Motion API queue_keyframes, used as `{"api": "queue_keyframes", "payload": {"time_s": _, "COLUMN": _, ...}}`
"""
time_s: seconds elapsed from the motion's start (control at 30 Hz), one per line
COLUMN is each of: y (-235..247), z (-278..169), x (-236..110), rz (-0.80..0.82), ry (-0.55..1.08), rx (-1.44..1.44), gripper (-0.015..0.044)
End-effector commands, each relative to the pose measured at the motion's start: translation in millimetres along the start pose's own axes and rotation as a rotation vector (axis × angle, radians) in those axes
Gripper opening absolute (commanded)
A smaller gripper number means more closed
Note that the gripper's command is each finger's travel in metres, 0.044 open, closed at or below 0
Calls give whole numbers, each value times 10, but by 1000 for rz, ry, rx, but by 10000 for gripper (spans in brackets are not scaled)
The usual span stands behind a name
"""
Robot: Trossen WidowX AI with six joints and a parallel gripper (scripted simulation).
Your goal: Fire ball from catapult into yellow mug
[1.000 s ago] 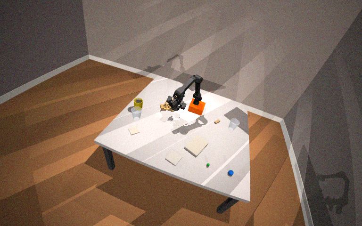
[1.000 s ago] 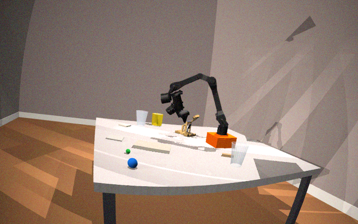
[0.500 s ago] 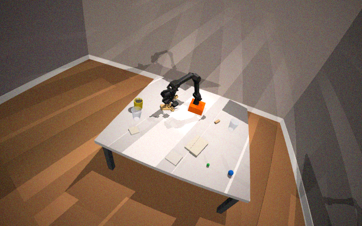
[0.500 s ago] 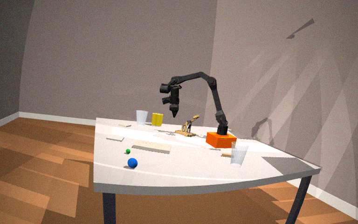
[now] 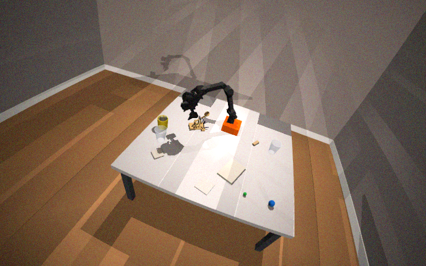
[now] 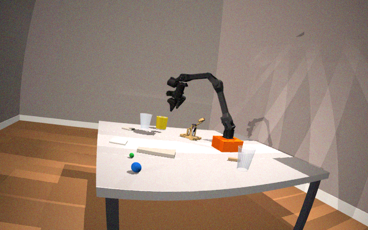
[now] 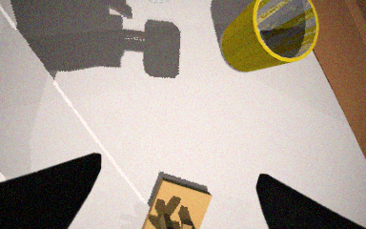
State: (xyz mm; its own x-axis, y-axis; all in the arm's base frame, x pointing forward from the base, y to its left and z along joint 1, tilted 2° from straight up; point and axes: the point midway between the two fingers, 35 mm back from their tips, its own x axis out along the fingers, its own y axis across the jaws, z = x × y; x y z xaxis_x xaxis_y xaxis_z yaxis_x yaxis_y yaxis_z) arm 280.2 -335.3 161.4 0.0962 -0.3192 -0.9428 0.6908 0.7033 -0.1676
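Hanging high above the bench (image 6: 189, 173), the end effector (image 6: 176, 102) stands wide with nothing between its fingers, pointing down between the wooden catapult (image 6: 191, 131) and the yellow mug (image 6: 161, 122). The catapult's arm is tilted up, near the orange base (image 6: 217, 144). Blue ball (image 6: 136, 166) and green ball (image 6: 131, 155) lie well apart from it, near the bench's front edge.

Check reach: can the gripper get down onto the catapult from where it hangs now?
Probably yes. The gripper hangs open and empty above the table, with the catapult below and slightly toward the arm's base. Nothing stands between them; the yellow mug and clear cup sit off to the side.
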Motion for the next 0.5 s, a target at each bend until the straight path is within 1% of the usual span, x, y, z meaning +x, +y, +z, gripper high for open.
{"api": "queue_keyframes", "payload": {"time_s": 0.0, "y": -166, "z": 167, "x": -50, "rz": 17, "ry": -62, "rx": 90, "gripper": 440}}
{"api": "queue_keyframes", "payload": {"time_s": 0.27, "y": -654, "z": 488, "x": -245, "rz": 49, "ry": -208, "rx": 306, "gripper": 440}}
{"api": "queue_keyframes", "payload": {"time_s": 0.47, "y": -1050, "z": 566, "x": -447, "rz": 69, "ry": -316, "rx": 457, "gripper": 440}}
